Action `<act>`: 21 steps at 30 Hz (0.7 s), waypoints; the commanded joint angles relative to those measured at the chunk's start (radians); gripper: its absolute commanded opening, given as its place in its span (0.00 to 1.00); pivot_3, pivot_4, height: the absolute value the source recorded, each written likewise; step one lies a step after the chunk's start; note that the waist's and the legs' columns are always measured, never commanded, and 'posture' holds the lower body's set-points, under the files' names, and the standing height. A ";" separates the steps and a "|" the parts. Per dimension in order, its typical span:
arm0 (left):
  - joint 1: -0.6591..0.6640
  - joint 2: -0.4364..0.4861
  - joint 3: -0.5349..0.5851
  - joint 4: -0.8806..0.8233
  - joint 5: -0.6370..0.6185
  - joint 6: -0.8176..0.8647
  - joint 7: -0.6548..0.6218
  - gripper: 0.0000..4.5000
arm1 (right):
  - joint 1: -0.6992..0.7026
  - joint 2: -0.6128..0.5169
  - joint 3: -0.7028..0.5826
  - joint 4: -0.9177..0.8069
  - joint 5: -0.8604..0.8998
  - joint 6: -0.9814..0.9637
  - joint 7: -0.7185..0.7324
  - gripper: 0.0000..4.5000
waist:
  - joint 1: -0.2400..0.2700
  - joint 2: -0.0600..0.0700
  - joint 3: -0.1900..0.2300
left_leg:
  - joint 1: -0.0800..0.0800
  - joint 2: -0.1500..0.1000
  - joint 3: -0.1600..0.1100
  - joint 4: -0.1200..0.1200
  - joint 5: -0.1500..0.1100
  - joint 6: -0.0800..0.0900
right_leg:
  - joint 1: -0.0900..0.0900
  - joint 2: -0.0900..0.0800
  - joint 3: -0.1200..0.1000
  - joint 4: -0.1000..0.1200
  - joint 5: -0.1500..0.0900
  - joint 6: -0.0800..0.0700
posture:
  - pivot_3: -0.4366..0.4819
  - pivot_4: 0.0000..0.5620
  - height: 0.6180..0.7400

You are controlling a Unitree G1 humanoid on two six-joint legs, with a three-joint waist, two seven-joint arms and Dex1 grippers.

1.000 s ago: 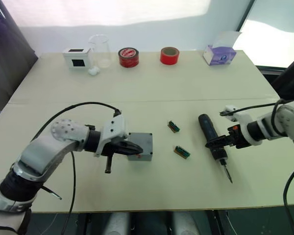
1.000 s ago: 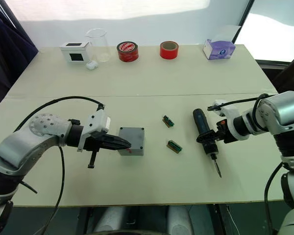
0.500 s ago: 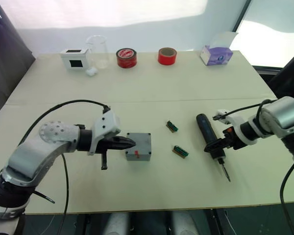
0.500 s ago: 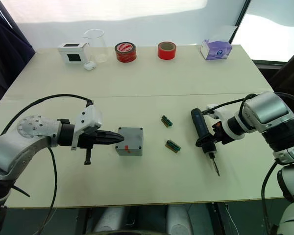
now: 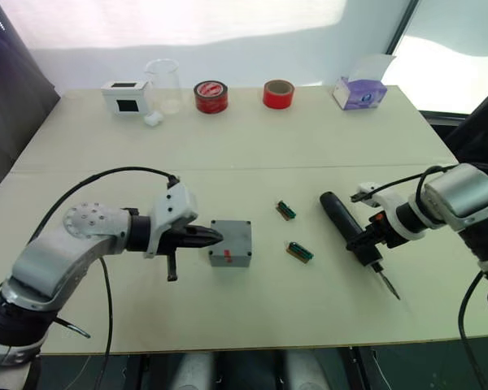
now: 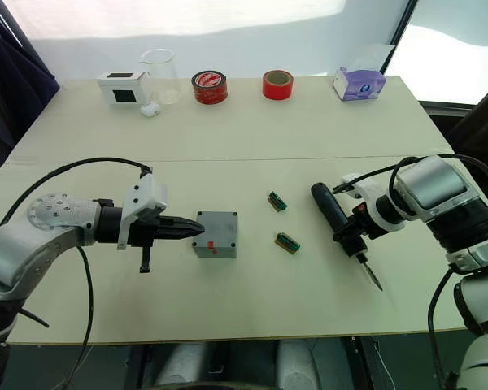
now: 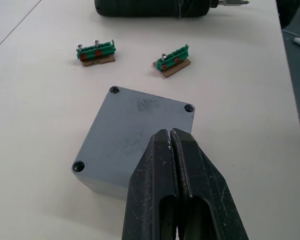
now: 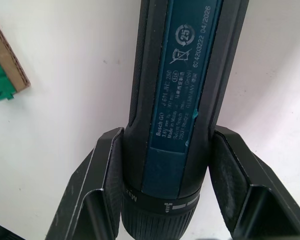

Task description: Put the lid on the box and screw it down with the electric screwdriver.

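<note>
Right claw [image 6: 351, 238] clamped around the electric screwdriver [image 5: 351, 234] low on the bench [image 5: 252, 146], left claw [image 5: 214, 237] pinched empty above the lidded box [image 5: 232, 242] just ahead: lift level, bit over a corner hole.

A pale cream worktop [image 5: 252, 138] with a seam across it stands before a white wall [image 5: 228, 49]; bright daylight falls from a window [image 5: 464, 57] at right.

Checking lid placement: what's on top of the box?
The lid sits on the box, three corner holes visible. The shut left gripper hides its fourth corner only from the left wrist camera. The inside is hidden.
</note>
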State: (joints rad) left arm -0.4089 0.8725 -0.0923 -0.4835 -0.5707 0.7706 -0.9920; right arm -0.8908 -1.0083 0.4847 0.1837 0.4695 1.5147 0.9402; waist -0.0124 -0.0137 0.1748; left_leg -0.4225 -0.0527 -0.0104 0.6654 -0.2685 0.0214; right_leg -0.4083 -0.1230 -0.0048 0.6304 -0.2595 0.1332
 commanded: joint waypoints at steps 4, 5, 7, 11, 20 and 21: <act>-0.059 0.021 0.030 0.081 0.023 -0.052 -0.044 0.00 | -0.047 0.060 -0.200 0.098 -0.065 -0.098 -0.123 0.42 | -0.003 0.000 0.000 | 0.000 0.000 0.001 0.000 0.000 0.000 | 0.000 0.000 0.000 0.000 0.002 0.000 | 0.48 0.27 1.00; -0.059 0.026 0.036 0.099 0.027 -0.059 -0.052 0.00 | -0.072 0.072 -0.249 0.102 -0.067 -0.133 -0.142 0.42 | -0.003 0.001 0.001 | 0.000 0.000 0.001 0.000 0.000 -0.001 | -0.001 0.000 0.001 0.000 0.002 0.000 | 0.48 0.27 1.00; -0.061 0.032 0.042 0.133 0.032 -0.072 -0.064 0.00 | -0.107 0.107 -0.379 0.068 -0.035 -0.209 -0.166 0.42 | -0.001 0.007 0.004 | -0.001 -0.001 0.002 0.000 0.001 -0.001 | -0.002 0.000 0.001 0.001 0.002 0.000 | 0.48 0.27 1.00; -0.072 0.038 0.034 0.167 0.039 -0.086 -0.088 0.00 | -0.071 0.327 -0.778 -0.167 0.118 -0.415 -0.300 0.42 | -0.007 0.009 0.006 | -0.010 0.001 0.004 -0.002 0.007 -0.011 | -0.015 0.002 0.003 0.004 0.002 0.001 | 0.48 0.27 1.00; -0.142 -0.012 -0.023 0.203 0.078 -0.080 -0.085 0.00 | 0.155 0.721 -0.831 -0.641 0.336 -0.519 -0.489 0.42 | 0.008 0.008 0.005 | -0.016 0.003 0.001 0.003 0.008 -0.012 | -0.017 0.004 0.000 0.011 0.003 -0.001 | 0.48 0.27 1.00; -0.148 -0.024 -0.034 0.200 0.086 -0.077 -0.080 0.00 | 0.195 0.744 -0.794 -0.671 0.318 -0.551 -0.494 0.42 | 0.008 0.008 0.005 | -0.016 0.002 0.001 0.004 0.008 -0.011 | -0.017 0.004 0.001 0.013 0.003 -0.001 | 0.48 0.27 1.00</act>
State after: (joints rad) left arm -0.5300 0.8574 -0.1137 -0.2693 -0.4960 0.6979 -1.0784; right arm -0.7002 -0.2801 -0.3290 -0.3943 0.7775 1.0429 0.4558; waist -0.0049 -0.0059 0.1797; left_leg -0.4380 -0.0522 -0.0094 0.6690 -0.2603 0.0107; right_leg -0.4263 -0.1198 -0.0033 0.6444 -0.2563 0.1323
